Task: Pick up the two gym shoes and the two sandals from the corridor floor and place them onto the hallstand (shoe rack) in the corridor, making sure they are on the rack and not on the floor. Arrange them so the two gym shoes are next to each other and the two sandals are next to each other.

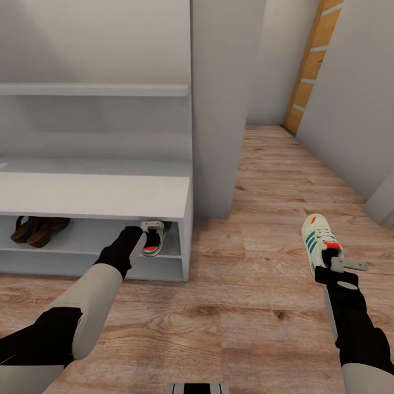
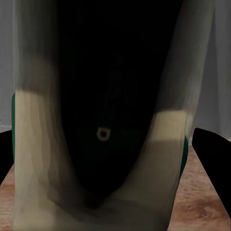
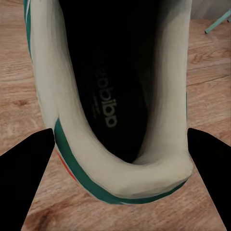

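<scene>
Sandals (image 1: 38, 230) and one sneaker (image 1: 155, 241) on rack tier (image 1: 87, 241); other sneaker (image 1: 319, 241) held above floor (image 1: 262, 219).

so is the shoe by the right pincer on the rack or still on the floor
Neither: the gym shoe is held above the wood planks, right of the hallstand, with the right pincer at its heel.

Head view. The hallstand (image 1: 98, 194), a low white-grey unit with a thick top and open tiers, stands at left on the wood-plank corridor floor (image 1: 230, 306). Two brown sandals (image 1: 39, 229) lie side by side on its upper open tier. The left tool (image 1: 151, 225) reaches into the same tier at one gym shoe (image 1: 155, 243). The right tool (image 1: 342, 266) is at the heel of the second gym shoe (image 1: 318, 238), out over the floor. A wooden door (image 1: 313, 71) stands at far right.
</scene>
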Controlling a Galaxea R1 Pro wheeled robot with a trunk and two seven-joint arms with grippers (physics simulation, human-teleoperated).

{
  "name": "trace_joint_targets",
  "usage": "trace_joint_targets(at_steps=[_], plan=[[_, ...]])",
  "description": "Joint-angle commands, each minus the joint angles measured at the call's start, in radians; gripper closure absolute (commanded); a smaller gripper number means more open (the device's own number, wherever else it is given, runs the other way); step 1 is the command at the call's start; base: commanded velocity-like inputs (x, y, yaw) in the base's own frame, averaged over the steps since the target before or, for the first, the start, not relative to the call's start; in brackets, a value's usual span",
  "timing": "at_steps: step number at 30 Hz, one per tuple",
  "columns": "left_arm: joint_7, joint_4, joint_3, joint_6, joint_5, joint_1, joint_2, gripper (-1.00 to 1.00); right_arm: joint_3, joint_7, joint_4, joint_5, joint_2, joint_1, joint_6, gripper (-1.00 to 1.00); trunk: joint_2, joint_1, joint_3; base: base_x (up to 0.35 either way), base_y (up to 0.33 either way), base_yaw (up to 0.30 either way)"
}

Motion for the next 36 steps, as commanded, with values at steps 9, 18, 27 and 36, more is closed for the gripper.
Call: trace_joint_targets(at_steps=[9, 18, 27, 36], plan=[[0.0, 0.0, 0.0, -0.003, 0.0, 0.014, -0.001, 1.0, 0.0, 0.0, 0.0, 0.0, 0.0, 0.0, 0.0, 1.0, 0.0, 0.0, 0.0, 0.0, 0.0, 0.0], [0.0, 0.004, 0.0, -0.003, 0.0, 0.022, -0.001, 1.0, 0.0, 0.0, 0.0, 0.0, 0.0, 0.0, 0.0, 1.0, 0.0, 0.0, 0.0, 0.0, 0.0, 0.0], [0.0, 0.005, 0.0, -0.003, 0.0, 0.024, 0.0, 1.0, -0.001, 0.0, 0.0, 0.0, 0.0, 0.0, 0.0, 1.0, 0.0, 0.0, 0.0, 0.0, 0.0, 0.0], [0.0, 0.037, 0.0, -0.008, 0.0, 0.024, 0.0, 1.0, 0.0, 0.0, 0.0, 0.0, 0.0, 0.0, 0.0, 1.0, 0.0, 0.0, 0.0, 0.132, -0.017, 0.0]])
